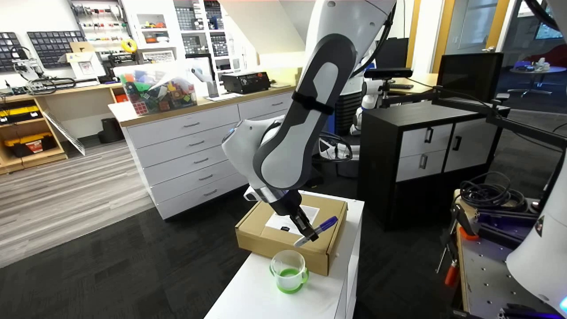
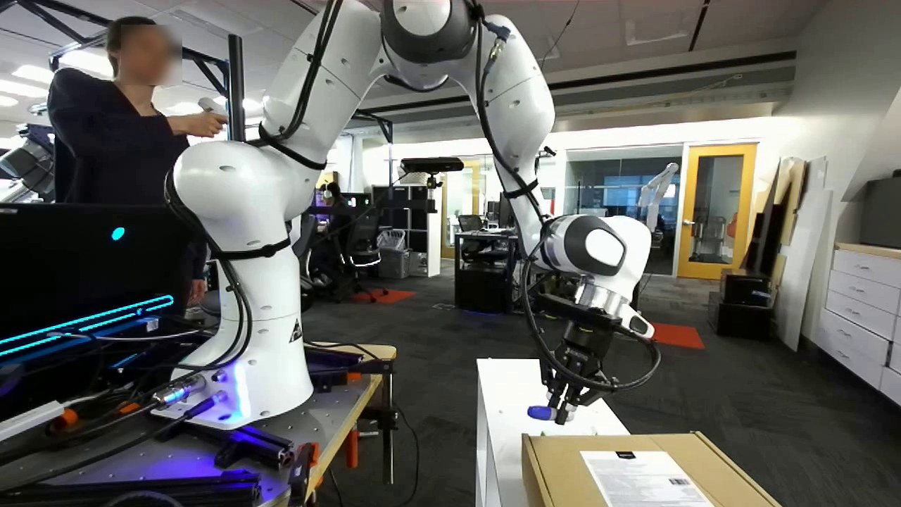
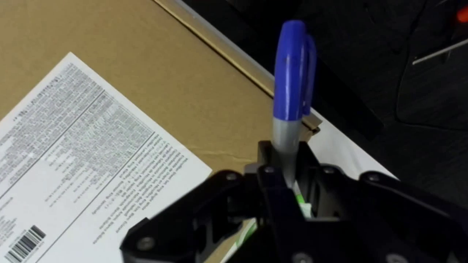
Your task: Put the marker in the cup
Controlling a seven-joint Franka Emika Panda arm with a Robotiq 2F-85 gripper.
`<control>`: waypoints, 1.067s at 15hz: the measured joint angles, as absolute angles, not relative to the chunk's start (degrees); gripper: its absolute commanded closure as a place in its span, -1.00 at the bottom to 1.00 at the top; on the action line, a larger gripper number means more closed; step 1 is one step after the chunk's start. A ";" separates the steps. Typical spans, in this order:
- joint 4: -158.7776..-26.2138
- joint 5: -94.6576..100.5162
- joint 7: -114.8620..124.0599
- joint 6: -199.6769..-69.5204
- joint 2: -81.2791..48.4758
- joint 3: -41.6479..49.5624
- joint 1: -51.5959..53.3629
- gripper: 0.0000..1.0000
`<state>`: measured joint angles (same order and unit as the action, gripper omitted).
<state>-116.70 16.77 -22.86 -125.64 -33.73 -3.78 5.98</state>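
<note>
- By one edge of the cardboard box (image 1: 257, 219), up in the air, we find the gripper (image 1: 311, 233), clenched on the marker (image 1: 328, 223).
- We see the marker held by its grey barrel, the blue cap sticking out clear of the grip.
- Near the box in an exterior view, the marker sits aslant, cap end higher, pale end lower.
- Just beside the box, on the side where the gripper hangs, we have the cup (image 1: 289, 277), upright and see-through, with green handles and a green base.
- Under the box we see a white table (image 1: 261, 301); the cup stands on it too.
- On top of the box lies a white sheet (image 3: 91, 157) of fine print, with a barcode (image 3: 25, 243) near one corner.
- Past the box's corner in the wrist view, we make out green and pale patches behind the gripper; they look like the cup, though too much is hidden for us to be sure.
- Well apart from the box, in an exterior view, we see a person (image 2: 116, 134), one arm stretched out.
</note>
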 measured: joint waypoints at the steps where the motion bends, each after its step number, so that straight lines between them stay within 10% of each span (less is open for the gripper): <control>1: -116.52 18.14 -22.56 -124.41 -33.81 -3.81 6.87 0.91; 16: -107.71 33.97 -21.32 -115.15 -41.47 -5.10 15.96 0.91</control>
